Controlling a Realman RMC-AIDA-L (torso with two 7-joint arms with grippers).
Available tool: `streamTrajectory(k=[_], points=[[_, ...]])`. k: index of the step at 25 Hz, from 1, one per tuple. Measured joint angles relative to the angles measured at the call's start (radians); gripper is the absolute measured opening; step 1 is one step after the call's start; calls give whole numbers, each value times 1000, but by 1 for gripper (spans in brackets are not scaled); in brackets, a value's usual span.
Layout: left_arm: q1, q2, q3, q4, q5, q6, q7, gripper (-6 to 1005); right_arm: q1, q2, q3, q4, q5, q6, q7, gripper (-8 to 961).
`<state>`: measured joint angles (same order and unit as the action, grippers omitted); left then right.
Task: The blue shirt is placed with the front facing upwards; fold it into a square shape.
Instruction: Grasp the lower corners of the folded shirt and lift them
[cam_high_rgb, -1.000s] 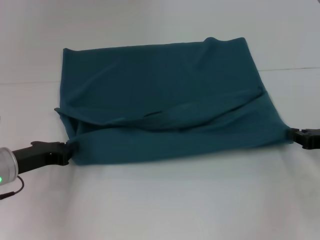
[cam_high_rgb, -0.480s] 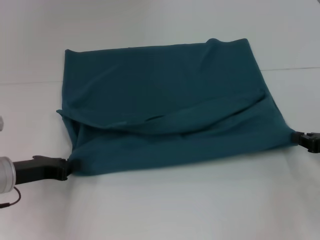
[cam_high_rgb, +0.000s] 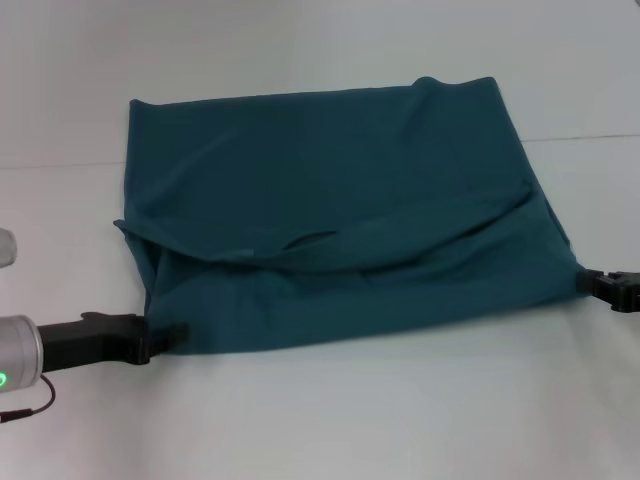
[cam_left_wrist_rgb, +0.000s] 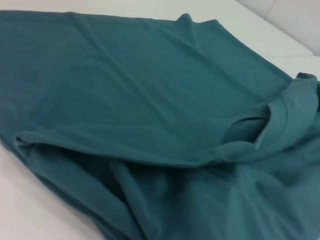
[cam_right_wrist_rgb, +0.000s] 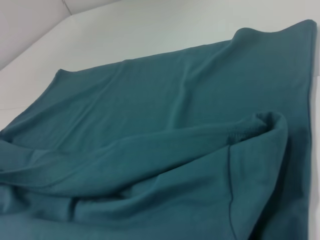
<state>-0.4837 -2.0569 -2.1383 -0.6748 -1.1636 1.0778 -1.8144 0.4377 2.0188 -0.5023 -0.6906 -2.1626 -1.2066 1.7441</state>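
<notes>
Between the left pincer (cam_high_rgb: 160, 338) and right pincer (cam_high_rgb: 585, 283), each at a near corner, lies the blue shirt (cam_high_rgb: 330, 210).

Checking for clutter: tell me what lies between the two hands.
Only the dark teal-blue cotton shirt spans from left hand to right hand, seen in the head view.

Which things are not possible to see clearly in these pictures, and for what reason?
- Left gripper, head view: its fingertips meet the near left corner of the blue shirt; the grip cannot be told.
- Right gripper, head view: mostly cut off by the picture's edge.
- Both wrist views: only shirt fabric and table; neither arm's own fingers show.
- Shirt's chest side: no view shows it, only plain teal fabric and the folded layers.
</notes>
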Motion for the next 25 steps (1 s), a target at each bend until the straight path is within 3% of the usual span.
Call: streamTrajectory(k=[6, 10, 14, 18, 25], points=[[16, -1, 0, 0, 1, 12, 2, 277, -2, -2, 1, 0, 1, -6, 0, 32], [24, -4, 5, 0, 2, 12, 9, 469, -2, -3, 1, 0, 2, -9, 0, 32], [34, -18, -12, -10, 0, 4, 28, 600, -2, -4, 1, 0, 4, -13, 0, 32], [45, -41, -20, -44, 7, -3, 51, 588, -2, -5, 2, 0, 4, -13, 0, 32], [20, -41, -19, -19, 40, -15, 54, 567, -4, -5, 7, 0, 4, -13, 0, 32]])
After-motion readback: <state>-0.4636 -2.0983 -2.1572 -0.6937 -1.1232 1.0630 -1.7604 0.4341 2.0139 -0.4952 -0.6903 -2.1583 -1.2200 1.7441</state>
